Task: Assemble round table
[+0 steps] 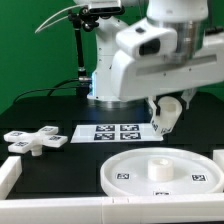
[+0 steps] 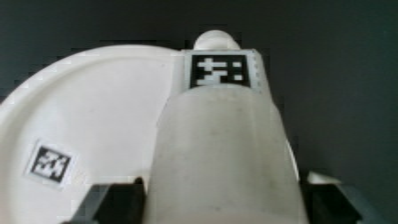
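The large white round disc (image 1: 163, 172) lies flat on the black table at the front of the exterior view, with a small raised hub at its middle and tags on its flat face. My gripper (image 1: 168, 112) is shut on the short thick white cylinder leg (image 1: 167, 115) and holds it tilted in the air above the disc's far edge. In the wrist view the leg (image 2: 222, 140) fills the middle between the two dark fingers (image 2: 107, 203), its tag facing the camera, with the disc (image 2: 80, 110) beneath. The four-armed cross base (image 1: 36, 140) lies on the table at the exterior view's left.
The marker board (image 1: 112, 131) lies flat behind the disc. A white wall (image 1: 50, 211) runs along the table's front edge, with a white block (image 1: 9, 172) at the front left. The arm's base stands at the back.
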